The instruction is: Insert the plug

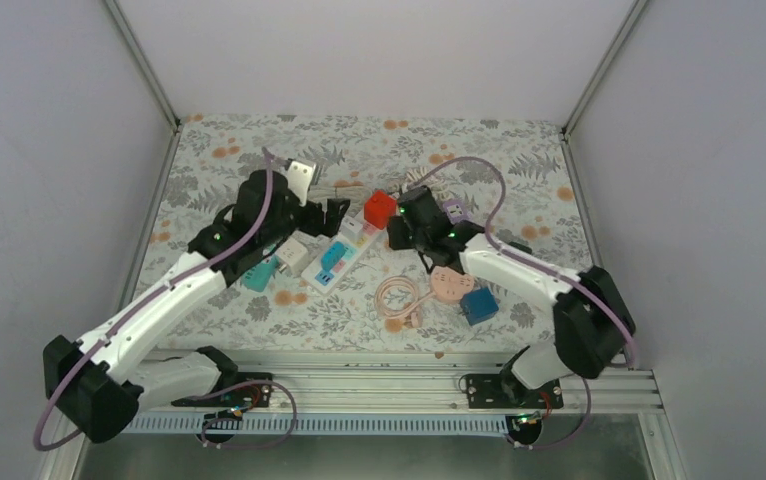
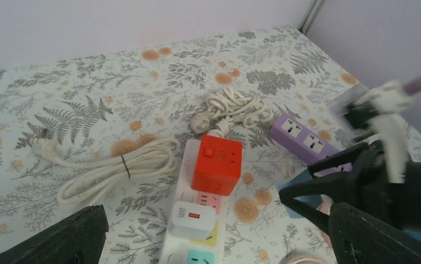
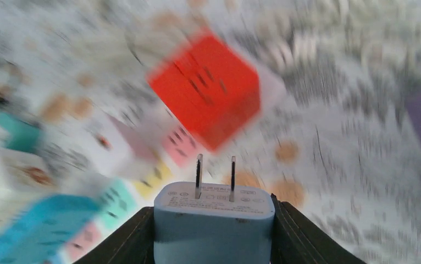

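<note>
My right gripper (image 3: 214,217) is shut on the plug (image 3: 214,223), a pale blue charger block whose two metal prongs point forward. Ahead of the prongs lies the white power strip (image 3: 142,159) with pink, yellow and teal sockets; this view is blurred by motion. A red cube adapter (image 3: 205,88) sits on the strip's far end. From above, the right gripper (image 1: 399,228) hovers just right of the red cube (image 1: 380,208) and the strip (image 1: 344,255). My left gripper (image 1: 334,215) stands open over the strip's left side, with nothing between its fingers (image 2: 60,236).
A white charger (image 2: 193,219) is plugged into the strip below the red cube. A purple power strip (image 2: 302,136) and two white cord bundles (image 2: 120,168) lie beyond. Nearer the arms' bases lie a pink coiled cable (image 1: 399,298), a blue cube (image 1: 479,305) and a teal block (image 1: 259,275).
</note>
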Controlling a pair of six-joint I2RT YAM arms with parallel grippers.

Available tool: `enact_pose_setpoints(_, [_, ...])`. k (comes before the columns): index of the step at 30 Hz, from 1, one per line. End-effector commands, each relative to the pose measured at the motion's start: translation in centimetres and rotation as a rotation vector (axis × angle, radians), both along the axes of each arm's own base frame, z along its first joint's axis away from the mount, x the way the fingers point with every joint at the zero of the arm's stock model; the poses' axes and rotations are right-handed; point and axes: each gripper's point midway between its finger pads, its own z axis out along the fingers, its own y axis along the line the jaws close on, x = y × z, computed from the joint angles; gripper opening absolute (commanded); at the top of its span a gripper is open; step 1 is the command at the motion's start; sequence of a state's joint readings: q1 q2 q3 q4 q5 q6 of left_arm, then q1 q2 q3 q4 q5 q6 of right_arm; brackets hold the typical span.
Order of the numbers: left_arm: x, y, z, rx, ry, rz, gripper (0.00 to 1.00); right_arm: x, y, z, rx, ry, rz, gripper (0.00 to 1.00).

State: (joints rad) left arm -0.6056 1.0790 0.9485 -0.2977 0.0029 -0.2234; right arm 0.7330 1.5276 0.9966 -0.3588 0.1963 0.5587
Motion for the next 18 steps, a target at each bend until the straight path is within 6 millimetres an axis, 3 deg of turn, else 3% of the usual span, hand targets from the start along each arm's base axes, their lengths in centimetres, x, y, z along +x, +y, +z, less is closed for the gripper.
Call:
enact_pose_setpoints(1, [0.3,-0.5,1.3,-0.071,0.117,-0.021,1.00,1.5,2.7,8.9,0.070,-0.354,0.203,0.40])
enact_pose_setpoints(5, [0.0,-1.9,2.1,-0.240,0.231,-0.157,1.00,-0.6,4.5,14.3,0.159,-0.587,0.415,0.41])
enact_pose_setpoints(8, [-0.9,-3.9,2.9,-0.336,0.289,-0.304,1.00,-2.6,5.7,16.9,0.196,-0.710,0.567,0.42])
enact_pose_setpoints(13, [-2.3,-6.1,3.4,-0.415,0.380,-0.474,1.00,-4.3,6.6,18.2,0.169,-0.838,0.714,0.41])
enact_pose_setpoints(18, [-2.3,-6.7,3.0,-0.453,0.434,-0.496,0.93,-5.7,7.0,18.8,0.130,-0.939,0.815,0.42])
